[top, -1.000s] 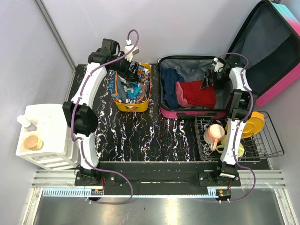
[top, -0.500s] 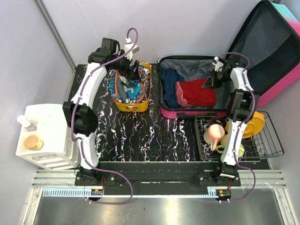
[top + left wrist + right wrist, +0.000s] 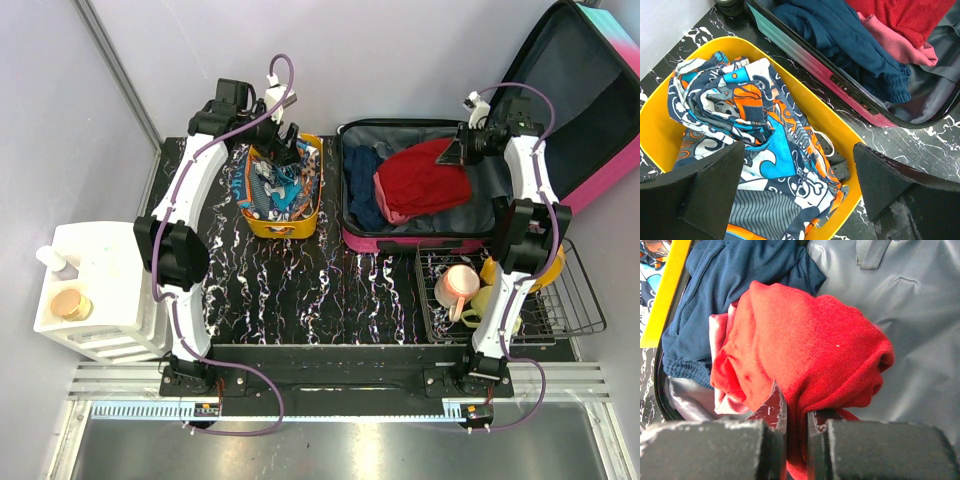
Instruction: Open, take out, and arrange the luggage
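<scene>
Luggage [image 3: 400, 243]: a hard-shell suitcase with a magenta edge, lying open at the back right of the table [image 3: 300, 290]. Its lid leans up and away to the right, showing dark lining.
Inside the luggage: a red garment [image 3: 425, 180] bunched into a bundle over the grey lining, a navy garment [image 3: 362, 185] along the left side, and a pink garment [image 3: 890, 37] showing under the red one.
Right gripper [image 3: 455, 152]: over the back of the open case, jaws nearly pressed together – pinching a fold of the red garment.
Left gripper [image 3: 285, 150]: jaws spread wide, hanging just above the bin.
Bin [image 3: 312, 190]: yellow-orange plastic, just left of the luggage, holding a crumpled blue, orange and white patterned cloth [image 3: 280, 195].
Wire rack [image 3: 575, 310]: in front of the luggage at the right – it holds a pink cup [image 3: 458, 285] and yellow plates [image 3: 555, 265].
White drawer unit [image 3: 100, 290]: at the table's left edge, well apart from the luggage.
</scene>
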Available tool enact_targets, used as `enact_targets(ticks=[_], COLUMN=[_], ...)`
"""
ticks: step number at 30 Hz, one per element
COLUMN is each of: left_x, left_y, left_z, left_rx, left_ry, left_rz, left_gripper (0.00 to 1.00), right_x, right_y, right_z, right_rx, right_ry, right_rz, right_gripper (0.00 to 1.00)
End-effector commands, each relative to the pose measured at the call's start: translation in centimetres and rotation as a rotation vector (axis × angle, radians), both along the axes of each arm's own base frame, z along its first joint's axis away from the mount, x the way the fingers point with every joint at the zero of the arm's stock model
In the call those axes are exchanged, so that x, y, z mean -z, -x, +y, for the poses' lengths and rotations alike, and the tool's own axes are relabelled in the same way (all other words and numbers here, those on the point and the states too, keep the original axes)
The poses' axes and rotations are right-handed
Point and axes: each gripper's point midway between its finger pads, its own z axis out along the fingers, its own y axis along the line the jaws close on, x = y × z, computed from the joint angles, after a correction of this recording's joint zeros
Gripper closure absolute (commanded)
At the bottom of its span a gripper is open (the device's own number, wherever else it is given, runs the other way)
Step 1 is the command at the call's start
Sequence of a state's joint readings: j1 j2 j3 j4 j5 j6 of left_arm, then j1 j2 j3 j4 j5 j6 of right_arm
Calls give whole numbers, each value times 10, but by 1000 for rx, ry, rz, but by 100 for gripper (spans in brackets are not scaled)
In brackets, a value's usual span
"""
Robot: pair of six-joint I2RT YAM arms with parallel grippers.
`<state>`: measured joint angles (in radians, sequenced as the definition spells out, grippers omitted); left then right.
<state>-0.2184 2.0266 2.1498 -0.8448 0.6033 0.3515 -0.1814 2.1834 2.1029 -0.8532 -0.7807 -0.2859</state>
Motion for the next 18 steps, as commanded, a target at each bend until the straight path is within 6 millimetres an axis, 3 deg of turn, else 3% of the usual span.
enact_targets(ticks=[1,4,7,9,10,11,12,15,18], left_x=[-27,-27,-29,-29,-29,-28,-29,-27,-25], left_y=[-5,-7,-8,-8,-9,-9,-9,-9,-7], left_z=[-8,-9,-11,-13,-13,-14,-13,-12,-10], left_rx=[20,15,20,22,23,23,19,9,5], left_ry=[53,62,76,83,84,86,89,85,79], left_rz=[-87,-87,-89,-88,-86,-84,-82,-75,-71], left_gripper=[6,5,5,5,5,5,5,5,5], right_x=[-51,-54,-37,-13,-8,8,14,20,15], right_y=[-4,-7,-9,-11,-13,-15,-15,-21,-22], right_z=[6,5,1,-3,-4,-7,-8,-21,-26], right_rx=[-57,-59,-42,-23,-18,-6,2,28,5], right_ry=[26,63,101,126,130,137,144,208,264], right_rz=[-185,-206,-163,-96,-84,-45,-25,-20,-80], right_gripper=[100,100,100,98,89,73,43,27,17])
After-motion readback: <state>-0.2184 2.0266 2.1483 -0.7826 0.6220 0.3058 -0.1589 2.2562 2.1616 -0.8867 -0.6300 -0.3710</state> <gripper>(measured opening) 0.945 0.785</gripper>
